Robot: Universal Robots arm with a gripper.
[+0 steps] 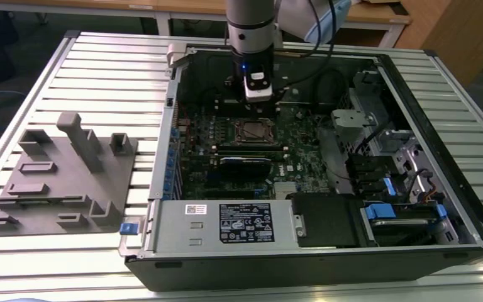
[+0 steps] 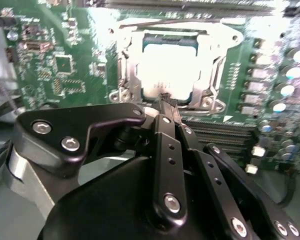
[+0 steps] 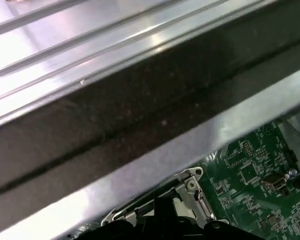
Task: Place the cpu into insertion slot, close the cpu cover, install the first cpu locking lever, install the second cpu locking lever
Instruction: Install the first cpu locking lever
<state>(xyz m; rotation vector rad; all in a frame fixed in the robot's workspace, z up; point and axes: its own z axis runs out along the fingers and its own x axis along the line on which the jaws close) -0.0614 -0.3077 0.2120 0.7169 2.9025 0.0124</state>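
exterior: gripper point(image 1: 258, 95) inside PC case point(image 1: 443, 189), just beside insertion slot point(image 1: 253, 131) | second wrist: fingers pressed together, empty; cpu point(image 2: 167, 70) seated in slot, cpu cover point(image 2: 225, 37) looks down | first wrist: cover point(image 3: 182, 182) below case wall | step: lever install, needs hooking first lever

A ribbed metal counter point(image 1: 99, 69) carries two things. An open computer case point(image 1: 309, 251), lying on its side, rests directly on it. Just beside the case, toward the exterior view's left, a grey moulded fixture tray point(image 1: 61, 179) with upright blocks lies flat on the slats, apart from the case.
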